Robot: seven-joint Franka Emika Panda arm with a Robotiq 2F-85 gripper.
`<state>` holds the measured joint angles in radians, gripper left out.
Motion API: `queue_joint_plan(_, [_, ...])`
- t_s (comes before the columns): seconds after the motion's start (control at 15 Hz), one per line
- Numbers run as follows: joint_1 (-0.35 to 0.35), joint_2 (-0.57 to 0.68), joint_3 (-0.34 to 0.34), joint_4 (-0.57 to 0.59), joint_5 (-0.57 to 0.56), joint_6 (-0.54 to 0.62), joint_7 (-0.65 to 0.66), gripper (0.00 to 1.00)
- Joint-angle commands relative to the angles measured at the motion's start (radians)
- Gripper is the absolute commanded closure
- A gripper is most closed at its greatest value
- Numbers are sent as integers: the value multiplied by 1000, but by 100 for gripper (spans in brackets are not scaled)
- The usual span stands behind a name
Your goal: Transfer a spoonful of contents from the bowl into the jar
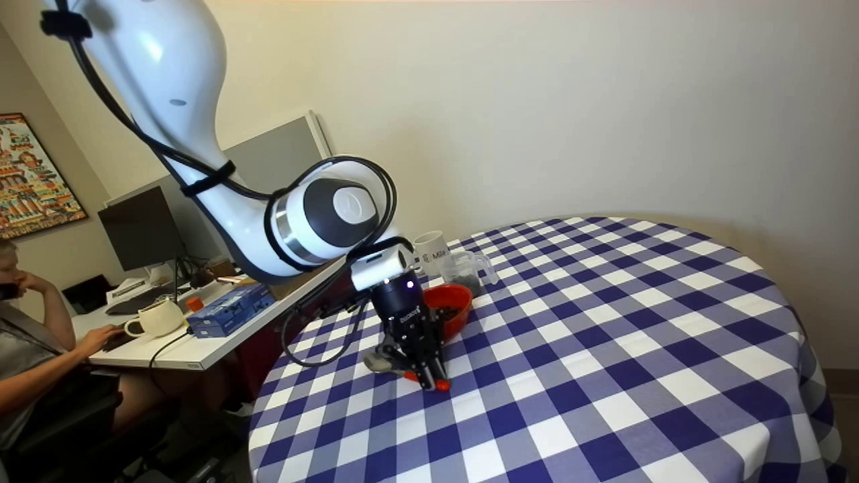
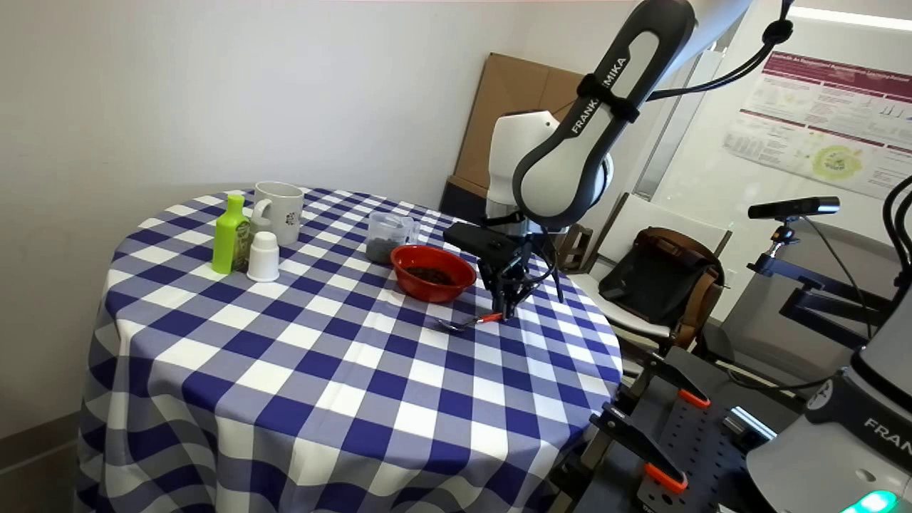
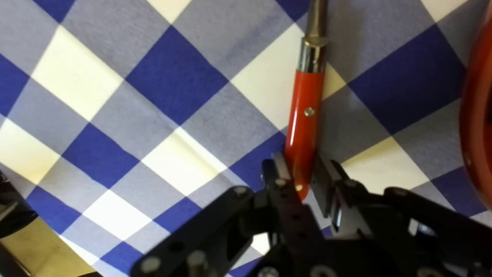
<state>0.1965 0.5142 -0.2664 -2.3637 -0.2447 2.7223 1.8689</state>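
Observation:
The spoon (image 3: 307, 100) has a red handle and a metal head (image 2: 452, 325). My gripper (image 3: 298, 167) has its fingers against both sides of the handle's end, low at the tablecloth, in both exterior views (image 1: 433, 381) (image 2: 503, 311). The spoon lies roughly level, at or just over the cloth; I cannot tell which. The red bowl (image 2: 434, 291), with dark contents, stands close beside the gripper. It is partly behind the gripper in an exterior view (image 1: 463, 295) and at the right edge in the wrist view (image 3: 471, 154). The clear jar (image 2: 388, 231) with dark grey contents stands behind the bowl.
A white mug (image 2: 285, 217), a green bottle (image 2: 226, 239) and a white shaker (image 2: 263, 258) stand on the checked tablecloth (image 2: 399, 385). The mug (image 1: 431, 248) is close to the jar (image 1: 463, 268) in an exterior view. A desk (image 1: 194, 345) adjoins the table.

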Motion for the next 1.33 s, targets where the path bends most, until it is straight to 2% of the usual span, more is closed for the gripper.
queue_joint_plan(0.0, [22, -37, -15, -30, 9, 34, -1, 95])
queue_joint_plan(0.33, [7, -151, 27, -67, 6, -33, -100, 95])
queue_joint_plan(0.6, [-32, -244, 96, -87, 36, -116, -224, 95])
queue_joint_plan(0.73, [-40, -272, 111, -79, 45, -164, -236, 95])
queue_joint_plan(1.0, [-23, -318, 66, -53, -87, -179, -98, 95])
queue_joint_plan(1.27, [-14, -349, 23, -7, -380, -184, 139, 95])
